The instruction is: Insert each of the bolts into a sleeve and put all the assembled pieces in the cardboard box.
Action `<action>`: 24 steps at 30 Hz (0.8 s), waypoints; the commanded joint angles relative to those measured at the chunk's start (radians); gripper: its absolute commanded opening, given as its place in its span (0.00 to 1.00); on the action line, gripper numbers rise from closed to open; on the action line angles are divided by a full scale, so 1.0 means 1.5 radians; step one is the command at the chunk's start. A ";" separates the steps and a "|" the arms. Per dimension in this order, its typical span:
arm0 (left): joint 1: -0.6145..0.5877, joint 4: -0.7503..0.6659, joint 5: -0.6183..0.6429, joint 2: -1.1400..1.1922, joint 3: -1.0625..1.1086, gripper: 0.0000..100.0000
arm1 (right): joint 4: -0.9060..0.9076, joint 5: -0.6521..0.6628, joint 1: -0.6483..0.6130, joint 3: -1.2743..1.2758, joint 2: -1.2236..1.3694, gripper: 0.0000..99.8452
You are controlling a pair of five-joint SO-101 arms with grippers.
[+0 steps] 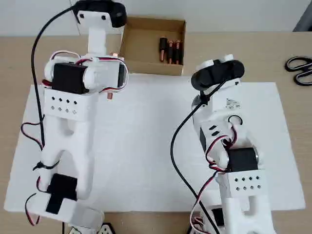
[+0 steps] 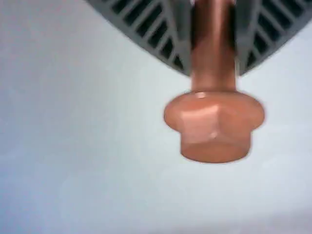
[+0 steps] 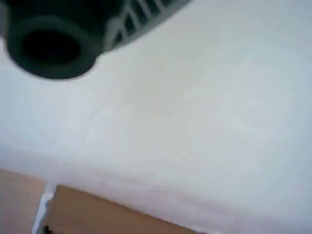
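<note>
My left gripper is shut on a copper bolt; its grey ribbed fingers clamp the shank and the hex head sticks out over the white mat. From above, that bolt hangs under the left gripper, just left of the cardboard box. The right gripper holds a black sleeve with its open bore facing the camera. In the high view the right gripper is over the mat, below the box's right corner. Three assembled pieces lie in the box.
A white mat covers the middle of the wooden table. Scissors lie at the far right edge. The box's edge shows past the mat in the right wrist view. Cables trail from both arms.
</note>
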 commanded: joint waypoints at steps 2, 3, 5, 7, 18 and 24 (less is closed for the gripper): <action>0.006 -0.076 0.052 -0.064 0.017 0.01 | -0.028 -0.029 -0.023 -0.003 -0.022 0.00; 0.006 -0.084 0.062 -0.070 0.024 0.01 | -0.030 -0.059 -0.028 -0.003 -0.024 0.00; 0.005 -0.099 0.077 -0.081 0.040 0.01 | -0.030 -0.116 -0.036 -0.003 -0.044 0.00; 0.004 -0.110 0.086 -0.094 0.061 0.01 | -0.024 -0.134 -0.041 -0.002 -0.082 0.00; 0.007 -0.196 0.091 -0.176 0.216 0.01 | -0.285 -0.086 -0.042 0.313 -0.347 0.00; 0.007 -0.263 0.130 -0.229 0.304 0.01 | -0.351 -0.084 -0.074 0.497 -0.542 0.01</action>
